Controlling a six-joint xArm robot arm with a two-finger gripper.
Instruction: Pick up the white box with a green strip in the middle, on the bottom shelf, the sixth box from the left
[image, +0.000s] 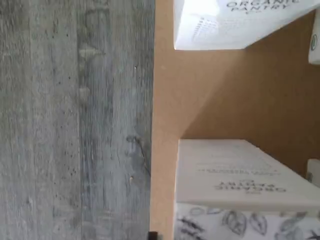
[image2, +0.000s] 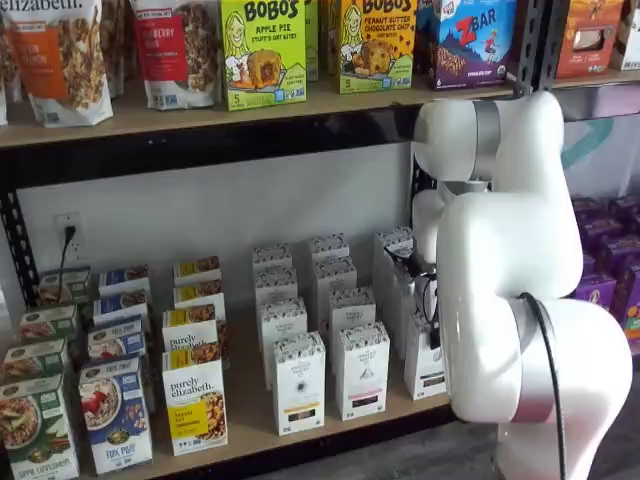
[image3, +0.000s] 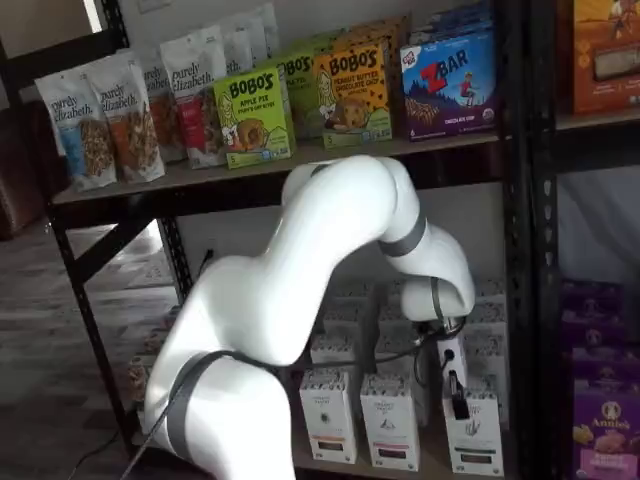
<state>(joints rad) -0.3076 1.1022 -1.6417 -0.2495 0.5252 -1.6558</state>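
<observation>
Your gripper (image3: 457, 398) sits over the white box (image3: 472, 432); fingers open. Light, stiff carton: pinch its narrow sides.

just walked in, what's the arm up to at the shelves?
The white xArm is reaching into the bottom shelf, going for the white box at the right end of the front row of tall white cartons. Its gripper is down at that box's top. The fingers have not closed on it. The box stands on the shelf.
</observation>
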